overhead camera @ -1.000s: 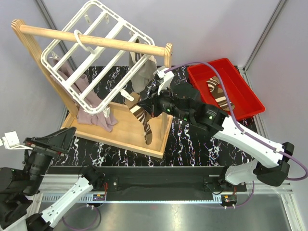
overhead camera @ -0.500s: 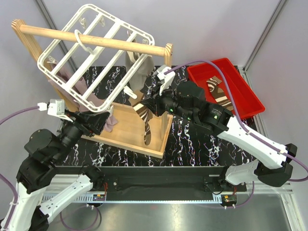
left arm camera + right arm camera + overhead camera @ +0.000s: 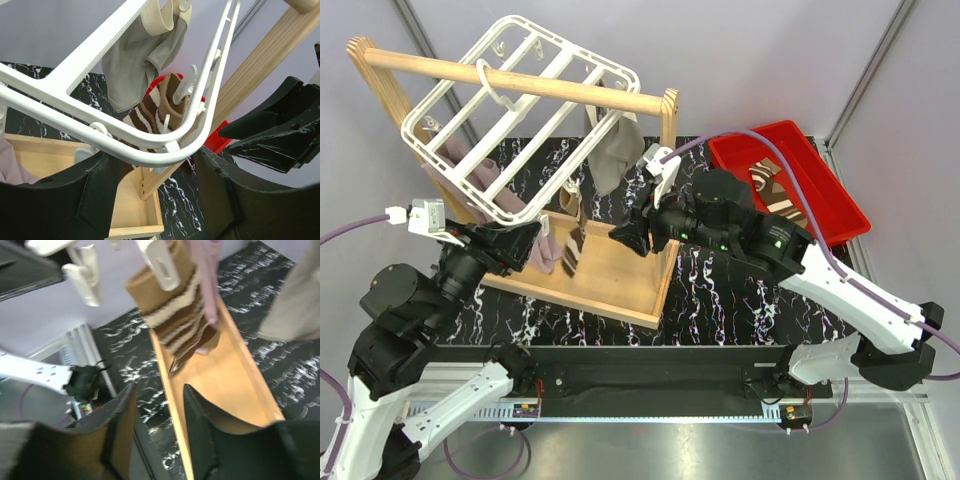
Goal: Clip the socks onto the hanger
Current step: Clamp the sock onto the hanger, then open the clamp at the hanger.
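Note:
The white hanger [image 3: 629,76] hangs tilted on the wooden rail. One striped sock [image 3: 575,245] hangs from a clip at the hanger's lower edge; it also shows in the left wrist view [image 3: 160,112] and the right wrist view [image 3: 175,315]. The second striped sock [image 3: 767,185] lies in the red bin. My left gripper [image 3: 520,243] is open just under the hanger's lower corner [image 3: 150,155], its fingers either side of the bar [image 3: 155,180]. My right gripper [image 3: 623,238] is open and empty, just right of the hanging sock and below it in its own view [image 3: 160,390].
The wooden stand has a rail [image 3: 570,95] and a base tray [image 3: 600,285] under the hanger. Mauve cloths [image 3: 460,160] and a grey-beige cloth [image 3: 610,155] hang from other clips. The red bin [image 3: 750,131] stands at the back right.
My right gripper has let go of the sock, which now hangs from a clip and has swung left. My left arm has come up from the near left to the hanger's lower corner.

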Controlling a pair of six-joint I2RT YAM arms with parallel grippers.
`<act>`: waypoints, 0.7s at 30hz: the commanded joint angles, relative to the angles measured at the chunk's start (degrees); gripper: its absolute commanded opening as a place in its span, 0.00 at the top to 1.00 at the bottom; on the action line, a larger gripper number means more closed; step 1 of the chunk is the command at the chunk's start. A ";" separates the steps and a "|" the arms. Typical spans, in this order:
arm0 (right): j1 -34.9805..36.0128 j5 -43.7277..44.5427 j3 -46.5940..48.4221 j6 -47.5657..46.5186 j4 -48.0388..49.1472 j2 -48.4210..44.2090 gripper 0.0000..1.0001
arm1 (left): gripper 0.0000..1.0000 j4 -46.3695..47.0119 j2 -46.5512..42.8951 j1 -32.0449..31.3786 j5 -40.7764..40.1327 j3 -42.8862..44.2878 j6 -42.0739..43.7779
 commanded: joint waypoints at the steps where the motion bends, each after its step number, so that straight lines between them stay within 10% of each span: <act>1: -0.22 -10.29 -0.31 0.64 4.90 -3.61 0.50 | 0.40 4.94 1.11 -0.10 -0.76 3.45 2.81; 12: -0.31 -24.02 -2.60 1.52 23.69 2.18 0.30 | 0.50 6.52 3.14 -0.10 3.02 5.83 2.37; 21: -0.05 -20.16 -1.55 4.33 34.00 7.28 0.37 | 0.53 7.84 3.49 -0.01 5.04 5.65 0.35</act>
